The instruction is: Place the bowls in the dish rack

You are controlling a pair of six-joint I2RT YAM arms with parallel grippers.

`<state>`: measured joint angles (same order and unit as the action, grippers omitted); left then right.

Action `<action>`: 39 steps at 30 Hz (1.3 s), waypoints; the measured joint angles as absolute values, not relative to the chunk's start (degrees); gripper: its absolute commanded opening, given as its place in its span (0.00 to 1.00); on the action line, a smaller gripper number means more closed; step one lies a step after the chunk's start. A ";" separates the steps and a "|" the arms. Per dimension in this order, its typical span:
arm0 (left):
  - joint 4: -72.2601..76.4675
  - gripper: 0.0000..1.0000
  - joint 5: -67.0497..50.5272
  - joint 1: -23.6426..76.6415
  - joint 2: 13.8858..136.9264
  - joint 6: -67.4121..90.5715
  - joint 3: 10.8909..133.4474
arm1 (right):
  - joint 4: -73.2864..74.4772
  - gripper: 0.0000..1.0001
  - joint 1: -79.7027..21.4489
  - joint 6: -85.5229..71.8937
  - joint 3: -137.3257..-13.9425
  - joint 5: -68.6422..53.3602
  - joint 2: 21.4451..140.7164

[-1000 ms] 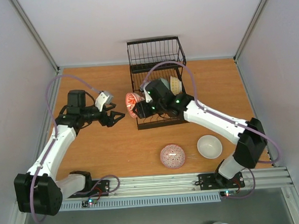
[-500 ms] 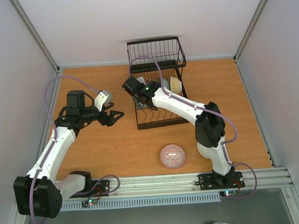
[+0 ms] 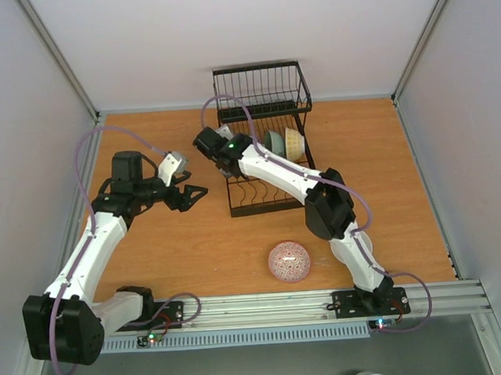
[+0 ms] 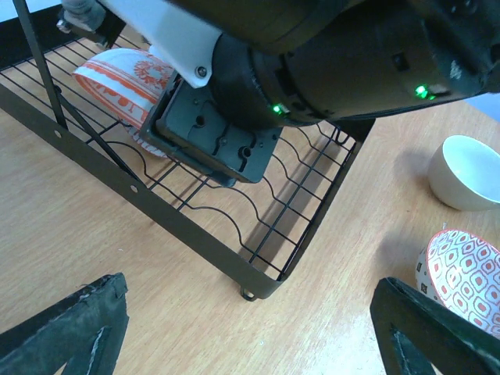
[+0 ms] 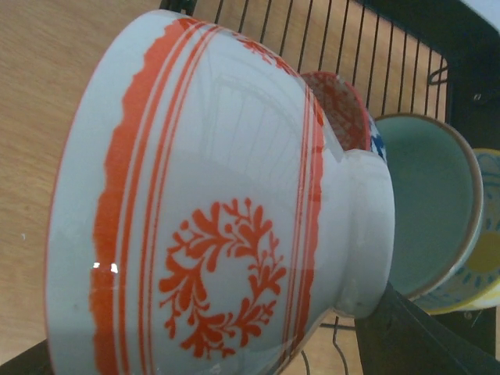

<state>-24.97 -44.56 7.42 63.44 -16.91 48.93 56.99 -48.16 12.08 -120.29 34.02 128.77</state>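
My right gripper (image 3: 212,147) is shut on a white bowl with orange-red stripes and a wreath pattern (image 5: 211,226). It holds the bowl on its side over the left end of the black wire dish rack (image 3: 269,205). The bowl also shows in the left wrist view (image 4: 121,78). Beside it in the rack stand a red-patterned bowl (image 5: 337,109), a pale green bowl (image 5: 430,203) and a blue-rimmed bowl with a yellow centre (image 5: 486,269). My left gripper (image 3: 193,193) is open and empty, left of the rack.
A red-patterned bowl (image 3: 289,262) lies on the table in front of the rack. A plain white bowl (image 4: 469,172) sits near it, hidden under the right arm in the top view. Walls close in the table on three sides.
My right arm has moved back and down, lowering the orange-striped bowl over the rack's left end. The arm now covers the white bowl. The left arm is still.
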 measured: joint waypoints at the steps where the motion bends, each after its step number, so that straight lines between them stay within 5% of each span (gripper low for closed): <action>1: -24.97 0.85 -44.56 7.42 63.44 -16.91 48.93 | 57.04 0.01 -48.07 12.34 -120.86 34.30 129.47; 24: -24.97 0.82 -45.19 7.42 63.44 -16.95 48.93 | 54.52 0.05 -45.30 14.00 -127.15 35.57 139.68; 28: -24.97 0.82 -45.19 7.42 63.44 -16.97 48.93 | 54.63 0.24 -44.93 13.93 -127.24 34.83 139.68; 30: -24.97 0.82 -45.19 7.42 63.46 -16.97 48.93 | 54.63 0.45 -44.88 13.93 -127.24 34.17 139.68; 36: -24.97 0.82 -45.21 7.42 63.46 -17.06 48.93 | 53.34 0.90 -44.84 14.09 -125.64 33.06 138.82; 39: -24.97 0.82 -45.21 7.42 63.46 -17.15 48.93 | 52.21 0.98 -44.66 14.28 -123.72 32.03 138.04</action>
<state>-24.97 -45.21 7.42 63.46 -17.15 48.93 52.21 -44.66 14.28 -123.72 32.03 138.04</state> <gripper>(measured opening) 0.822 0.920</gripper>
